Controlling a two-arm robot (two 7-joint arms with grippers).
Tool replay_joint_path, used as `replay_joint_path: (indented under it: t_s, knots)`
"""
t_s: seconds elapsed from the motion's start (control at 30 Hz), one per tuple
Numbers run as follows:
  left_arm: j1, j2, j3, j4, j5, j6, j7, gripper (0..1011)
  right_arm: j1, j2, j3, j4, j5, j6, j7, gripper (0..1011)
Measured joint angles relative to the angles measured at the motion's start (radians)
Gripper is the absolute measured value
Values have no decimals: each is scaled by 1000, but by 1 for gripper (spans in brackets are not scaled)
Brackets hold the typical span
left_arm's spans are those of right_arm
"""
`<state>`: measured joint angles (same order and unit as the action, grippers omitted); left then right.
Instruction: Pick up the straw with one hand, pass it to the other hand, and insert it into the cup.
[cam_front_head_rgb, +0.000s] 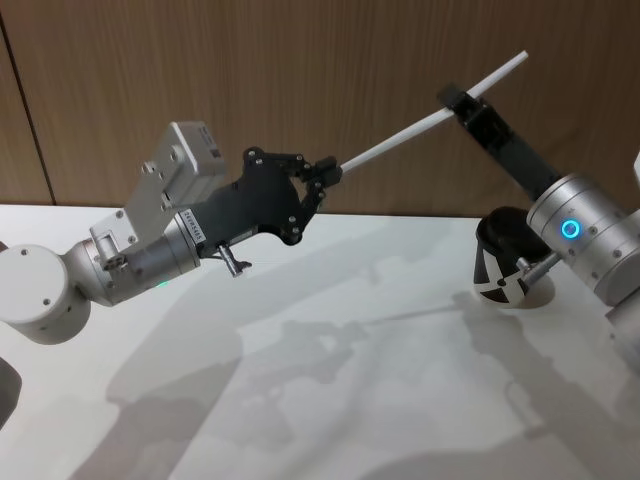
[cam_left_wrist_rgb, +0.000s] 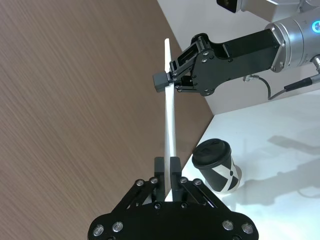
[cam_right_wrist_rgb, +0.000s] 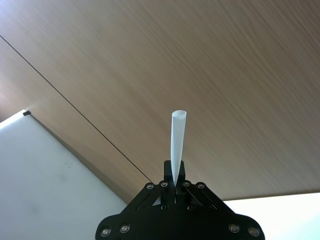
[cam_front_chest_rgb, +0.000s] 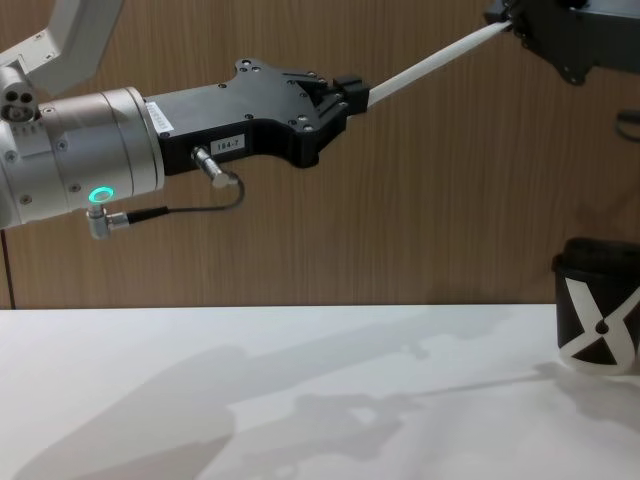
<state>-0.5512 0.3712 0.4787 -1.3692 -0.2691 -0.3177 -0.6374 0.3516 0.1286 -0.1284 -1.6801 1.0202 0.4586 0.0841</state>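
Handover looks to be the step in hand, so take it from the near end outward. Your left gripper (cam_front_head_rgb: 325, 170) is raised above the table (cam_front_head_rgb: 300, 320), its arm reaching forward and up from the left toward the wood-panelled wall (cam_front_head_rgb: 200, 70). Its fingers are closed on the lower end of the straw (cam_front_head_rgb: 400, 143), which the left wrist view shows seated squarely between them. From there the straw runs up and to the right through the air, well clear of the table. Farther along, near the upper end, your right gripper (cam_front_head_rgb: 458, 106) comes in from the right with its arm slanting up and leftward. Its fingers are pinched on the straw too, a short length sticking out beyond them. With both tools clamped on one thin tube, I judge you should move neither arm until the left fingers open fully, then draw the left gripper straight back along the straw's line so nothing drags or bends. The cup (cam_front_head_rgb: 498, 265) stands upright on the table below the right wrist, so the right arm will need to tip the straw toward vertical before lowering it in.
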Motion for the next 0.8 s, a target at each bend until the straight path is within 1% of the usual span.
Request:
replay_joint_path:
  t_s: [0.03, 0.07, 0.1, 0.13, 0.2, 0.33, 0.37, 0.43, 0.47, 0.6, 0.67, 0.73, 0.77, 0.8]
  knots:
    - [0, 0, 0, 0, 0, 0, 0, 64, -1, 0, -1, -1, 1, 0, 0, 2]
    - [0, 0, 0, 0, 0, 0, 0, 94, -2, 0, -1, -1, 1, -1, 0, 2]
    - [0, 0, 0, 0, 0, 0, 0, 145, -3, 1, -2, -3, 1, -2, 0, 2]
    - [0, 0, 0, 0, 0, 0, 0, 145, -3, 1, -3, -4, 2, -2, 0, 2]
    - [0, 0, 0, 0, 0, 0, 0, 200, -5, 2, -5, -5, 2, -5, 0, 2]
    - [0, 0, 0, 0, 0, 0, 0, 329, -6, 6, -9, -9, 2, -10, 2, 2]
    - [0, 0, 0, 0, 0, 0, 0, 342, -6, 7, -10, -9, 2, -12, 3, 2]
    - [0, 0, 0, 0, 0, 0, 0, 433, -7, 12, -14, -11, -2, -19, 6, 2]
    - [0, 0, 0, 0, 0, 0, 0, 457, -7, 13, -15, -11, -4, -22, 7, 2]
    - [0, 0, 0, 0, 0, 0, 0, 578, -8, 23, -24, -14, -24, -42, 15, 2]
    - [0, 0, 0, 0, 0, 0, 0, 657, -8, 31, -30, -15, -41, -60, 21, 2]
    - [0, 0, 0, 0, 0, 0, 0, 693, -8, 37, -35, -16, -56, -75, 25, 2]
    - [0, 0, 0, 0, 0, 0, 0, 749, -8, 42, -39, -17, -72, -90, 28, 2]
    - [0, 0, 0, 0, 0, 0, 0, 781, -8, 46, -42, -17, -80, -97, 29, 2]
